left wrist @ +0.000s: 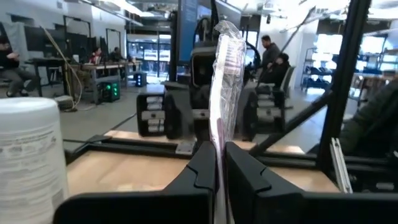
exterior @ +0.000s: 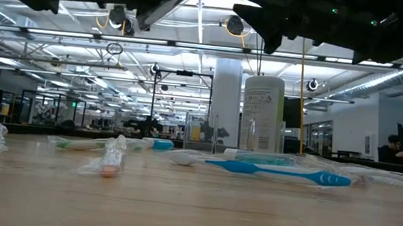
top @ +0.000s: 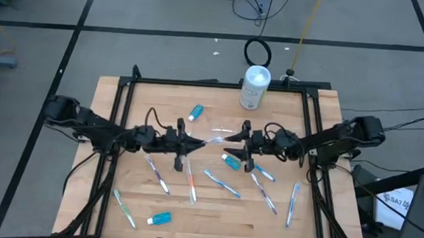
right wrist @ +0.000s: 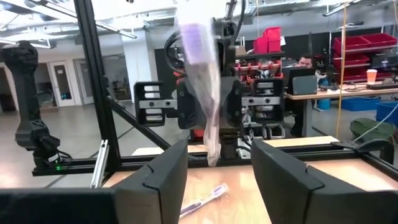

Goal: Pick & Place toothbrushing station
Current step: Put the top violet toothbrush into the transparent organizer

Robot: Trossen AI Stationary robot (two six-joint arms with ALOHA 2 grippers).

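From above I see a wooden table [top: 125, 99] inside a black frame, with my two dark arms meeting at its middle.

My left gripper [top: 193, 142] is raised off the wood, its fingers [left wrist: 205, 168] pressed together on a clear bag [left wrist: 224, 93]. The bag has a purple brush inside and sticks out past the fingertips toward the other arm. Around this gripper lie loose toothbrushes: one [top: 158, 172] just under it, another [top: 191, 183] beside that, and a green one [top: 125, 208] farther back toward the near left corner. A blue tube [top: 159, 218] lies near that green brush, well away from the gripper. A second tube [top: 195, 113] lies on the far side of the gripper.

My right gripper [top: 231, 138] faces the left one, also raised. Its fingers [right wrist: 163, 177] stand apart, with the bag's free end hanging between them and not pinched. A third tube [top: 231, 162] lies just below this gripper. More brushes lie near it: one [top: 221, 183], one [top: 263, 194], and one [top: 293, 204] farther toward the right edge.

A white canister [top: 254, 86] stands upright at the far edge, well apart from both grippers.
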